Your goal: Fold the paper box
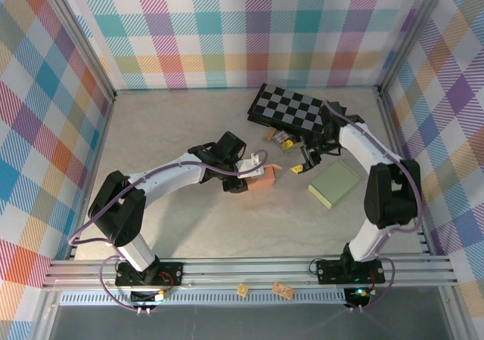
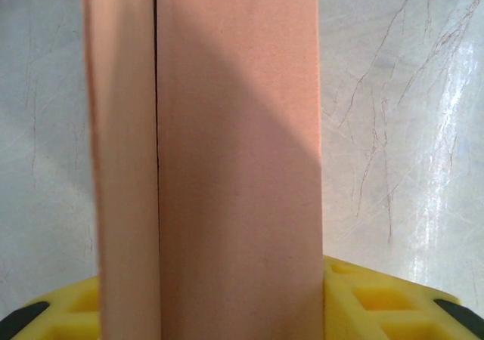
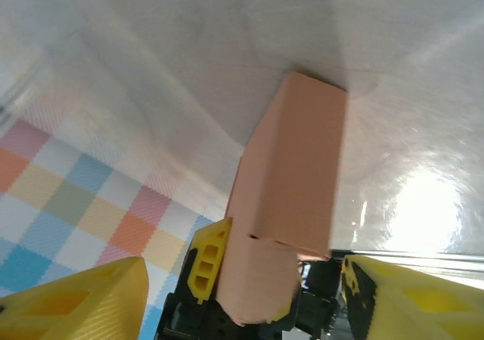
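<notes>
Paper box [image 1: 266,180], salmon-pink, near the middle of the table [image 1: 189,136], gripped at one end by the left gripper [image 1: 243,175]. In the left wrist view the box stands between the yellow fingers [image 2: 378,302] and reaches both of them, and a thin dark seam runs lengthwise between two of its panels. In the right wrist view its long body projects from that gripper over the table. The right gripper [image 1: 305,159] is just to the right of the box and apart from it. Its yellow fingers [image 3: 83,302] are spread wide and hold nothing. The table is pale grey with fine dark veins. It is glossy, with bright glare patches in both wrist views. Walls [image 1: 227,30] of pastel plaid in pink, teal, orange, lilac and yellow enclose the table on the left, far and right sides, and metal posts [image 1: 91,49] stand at the far corners. A ribbed metal rail [image 1: 249,268] along the near edge carries both arm bases. A black-and-grey checkerboard [image 1: 291,109] lies at the far right of the table, a flat green pad [image 1: 334,183] lies to the right of the box beside the right arm, and a yellow finger of the right gripper is between box and pad.
</notes>
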{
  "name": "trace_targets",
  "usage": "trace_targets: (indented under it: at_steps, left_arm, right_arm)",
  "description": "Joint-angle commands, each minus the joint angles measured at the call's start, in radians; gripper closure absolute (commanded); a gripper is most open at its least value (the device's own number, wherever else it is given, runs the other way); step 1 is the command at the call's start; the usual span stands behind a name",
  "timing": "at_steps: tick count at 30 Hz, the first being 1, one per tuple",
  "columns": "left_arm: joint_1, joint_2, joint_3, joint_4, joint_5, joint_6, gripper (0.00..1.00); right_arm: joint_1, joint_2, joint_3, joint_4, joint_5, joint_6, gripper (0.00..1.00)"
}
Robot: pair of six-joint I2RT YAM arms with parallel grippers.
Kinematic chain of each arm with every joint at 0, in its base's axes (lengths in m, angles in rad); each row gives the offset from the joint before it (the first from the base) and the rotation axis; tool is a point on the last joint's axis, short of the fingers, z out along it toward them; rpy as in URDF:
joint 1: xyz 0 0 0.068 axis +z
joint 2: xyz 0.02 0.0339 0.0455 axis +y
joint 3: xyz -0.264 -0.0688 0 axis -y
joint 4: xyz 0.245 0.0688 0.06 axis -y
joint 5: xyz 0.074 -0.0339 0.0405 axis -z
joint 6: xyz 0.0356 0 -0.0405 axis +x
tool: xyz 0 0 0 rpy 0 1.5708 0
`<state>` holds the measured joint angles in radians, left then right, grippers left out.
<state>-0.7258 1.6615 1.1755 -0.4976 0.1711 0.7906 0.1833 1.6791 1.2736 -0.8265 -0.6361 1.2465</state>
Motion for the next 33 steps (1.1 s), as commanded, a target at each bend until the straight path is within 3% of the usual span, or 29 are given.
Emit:
trace_targets:
  at_steps: [1,4,5,8,13,17,24,30,33]
  left_arm:
    - [-0.004,-0.003,0.021,-0.033,0.034,-0.012,0.55]
    - [-0.002,-0.004,0.021,-0.036,0.032,-0.014,0.58]
    - [-0.003,-0.005,0.023,-0.035,0.028,-0.015,0.58]
    - [-0.004,-0.007,0.025,-0.039,0.030,-0.013,0.59]
    - [-0.003,-0.006,0.038,-0.050,0.028,-0.011,0.58]
    - [-0.003,-0.001,0.040,-0.052,0.029,-0.009,0.57]
    - [-0.002,0.004,0.036,-0.054,0.027,-0.010,0.57]
    - [-0.003,0.007,0.028,-0.049,0.029,-0.014,0.57]
    - [-0.002,0.006,0.021,-0.047,0.030,-0.013,0.56]
  right_arm:
    - [0.011,-0.095,-0.004,0.028,0.124,0.144,0.36]
    - [0.011,-0.049,0.127,-0.111,0.197,-0.043,0.42]
    - [0.014,-0.029,0.164,-0.132,0.200,-0.150,0.49]
    - [0.028,-0.008,0.210,-0.156,0.245,-0.388,0.53]
    - [0.060,-0.106,0.131,-0.108,0.400,-0.709,0.51]
    - [0.121,-0.244,-0.017,0.045,0.429,-0.971,0.49]
    - [0.172,-0.262,-0.036,0.072,0.316,-1.220,0.52]
    - [0.248,-0.203,-0.036,0.039,0.369,-1.381,0.51]
    - [0.250,-0.196,-0.043,0.057,0.308,-1.421,0.51]
